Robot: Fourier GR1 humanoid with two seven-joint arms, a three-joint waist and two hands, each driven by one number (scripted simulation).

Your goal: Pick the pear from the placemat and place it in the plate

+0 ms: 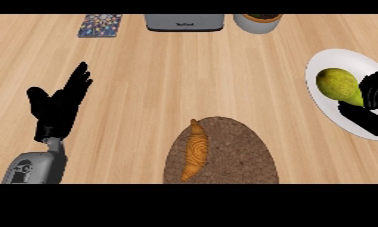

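Right robot hand (364, 112) around pear (337, 84)

You're looking steeply down on a light wooden counter (184, 81) that fills the frame from edge to edge, its pale grain running top to bottom in long, slightly darker streaks. Along the top edge of the frame you'll find three things in a row: a small dark-blue patterned square (100, 25) at upper left, a grey appliance (184, 22) at top centre with small dark lettering, and just right of it a grey round pot (258, 23) with a dark brown inside. The light is even and soft, with only faint shadows on the wood.
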